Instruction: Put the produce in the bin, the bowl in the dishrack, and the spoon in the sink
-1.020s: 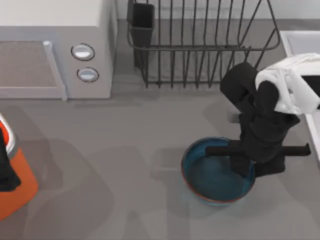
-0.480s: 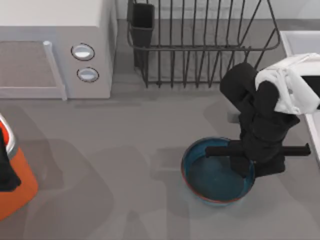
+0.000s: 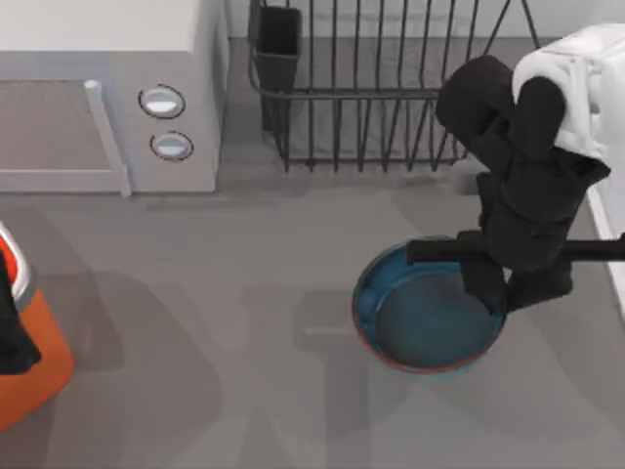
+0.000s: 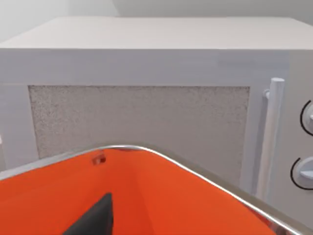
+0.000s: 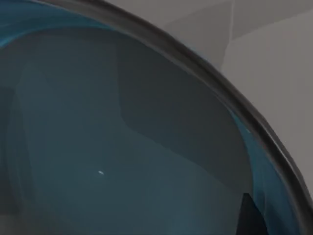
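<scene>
The teal-blue bowl (image 3: 415, 327) hangs a little above the table at the front right, tilted, and my right gripper (image 3: 491, 293) is shut on its right rim. In the right wrist view the bowl's inside (image 5: 122, 147) is close up, with one dark fingertip (image 5: 249, 215) at its edge. The dark wire dishrack (image 3: 391, 107) stands behind the bowl. A strip of the pale sink (image 3: 613, 244) runs along the right edge. The orange bin (image 3: 39, 366) sits at the far left, and my left gripper (image 3: 10, 332) is over it. The produce and the spoon are out of view.
A white microwave (image 3: 107, 88) with two round knobs stands at the back left, right behind the bin (image 4: 146, 196). The black utensil cup (image 3: 278, 44) sits at the dishrack's left corner. Bare grey table stretches between the bin and the bowl.
My right arm has risen and moved back toward the dishrack, taking the bowl up off the table with it. The left arm has stayed at the bin.
</scene>
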Controlling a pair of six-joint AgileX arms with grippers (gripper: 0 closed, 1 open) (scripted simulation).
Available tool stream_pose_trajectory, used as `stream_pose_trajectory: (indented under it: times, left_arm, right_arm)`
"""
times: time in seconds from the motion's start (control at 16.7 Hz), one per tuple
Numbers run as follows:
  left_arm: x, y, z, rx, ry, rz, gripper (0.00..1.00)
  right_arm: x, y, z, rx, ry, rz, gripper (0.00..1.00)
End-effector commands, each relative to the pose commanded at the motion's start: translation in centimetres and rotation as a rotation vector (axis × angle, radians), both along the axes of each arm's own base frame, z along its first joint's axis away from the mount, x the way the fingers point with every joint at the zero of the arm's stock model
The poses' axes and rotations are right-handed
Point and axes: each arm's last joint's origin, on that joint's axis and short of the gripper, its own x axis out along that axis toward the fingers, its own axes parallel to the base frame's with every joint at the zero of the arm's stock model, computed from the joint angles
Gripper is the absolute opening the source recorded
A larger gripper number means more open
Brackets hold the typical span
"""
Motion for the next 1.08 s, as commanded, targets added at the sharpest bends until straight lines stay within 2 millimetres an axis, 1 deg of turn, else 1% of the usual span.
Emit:
stream_pose_trajectory:
  times: [0.12,0.24,0.54,0.66,0.78,0.9,1.08]
  left_arm:
    - [0.0,0.0,0.0,0.000,0.000,0.000,1.00]
    - [0.0,0.0,0.0,0.000,0.000,0.000,1.00]
    - [0.0,0.0,0.0,0.000,0.000,0.000,1.00]
    - [0.0,0.0,0.0,0.000,0.000,0.000,1.00]
    - [0.0,0.0,0.0,0.000,0.000,0.000,1.00]
    - [0.0,0.0,0.0,0.000,0.000,0.000,1.00]
    - [0.0,0.0,0.0,0.000,0.000,0.000,1.00]
  right_arm:
    - [-0.2,-0.1,2.2,0.002,-0.003,0.002,0.00]
    - [-0.3,-0.2,3.5,0.008,-0.012,0.003,0.00]
    - [-0.3,-0.1,3.4,0.007,-0.012,0.006,0.00]
    - [-0.4,0.4,3.7,0.000,-0.064,0.039,0.00]
    - [-0.5,1.6,4.5,-0.012,-0.184,0.105,0.00]
    - [-0.8,3.2,5.9,-0.025,-0.365,0.184,0.00]
    - [-1.7,6.1,9.2,-0.039,-0.717,0.273,0.00]
